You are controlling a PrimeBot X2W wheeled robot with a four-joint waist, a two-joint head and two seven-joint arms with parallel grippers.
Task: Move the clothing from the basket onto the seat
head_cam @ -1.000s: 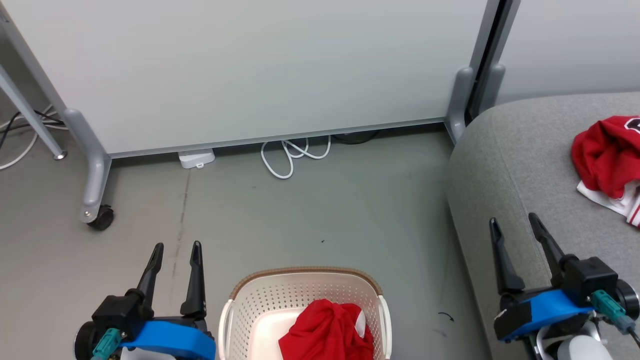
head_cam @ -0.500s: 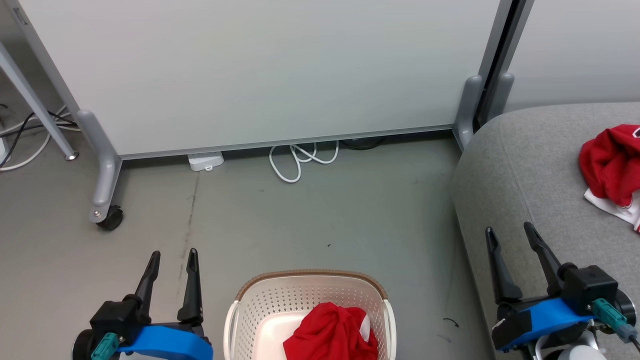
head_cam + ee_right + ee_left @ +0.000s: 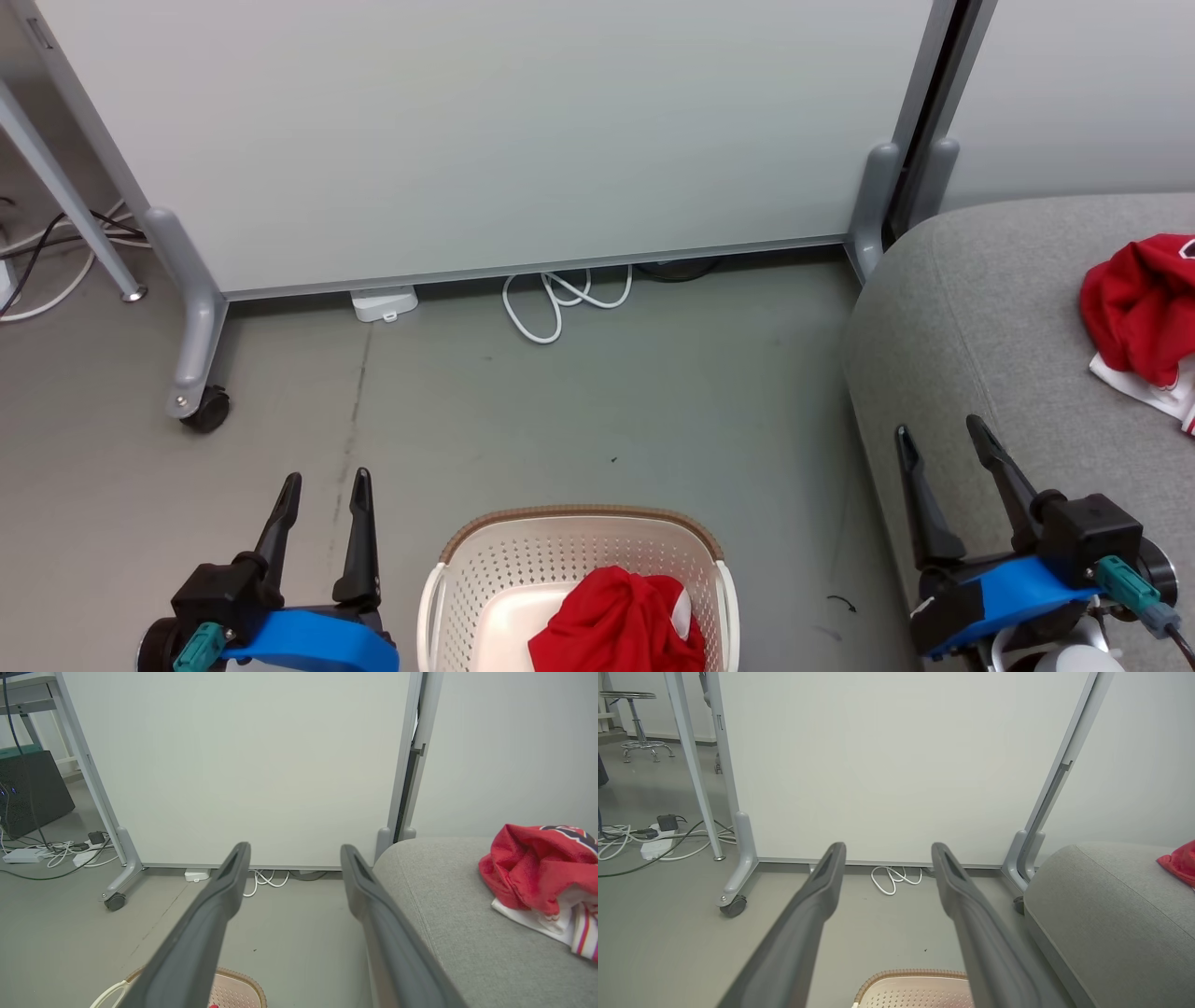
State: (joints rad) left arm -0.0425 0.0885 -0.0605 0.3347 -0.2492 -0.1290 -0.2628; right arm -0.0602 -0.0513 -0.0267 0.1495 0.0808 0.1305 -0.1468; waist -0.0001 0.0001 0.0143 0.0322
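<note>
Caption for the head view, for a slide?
Left gripper and right gripper open, empty; red garment in basket, red-and-white garment on grey seat.

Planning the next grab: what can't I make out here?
Basket: near half cut off by the head view's bottom edge.
Basket garment: bunched, lower part cut off there; jersey or shorts, cannot tell.
Seat garment: cut by the head view's right edge; lettering unreadable.
Seat: far side beyond the right edge.

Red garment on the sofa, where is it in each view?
Head view: red garment at right edge, on the seat.
Left wrist view: red garment, a sliver at the right edge.
Right wrist view: red garment, right side, mid-height.
Shared landmark: coiled white cable under the panel.
</note>
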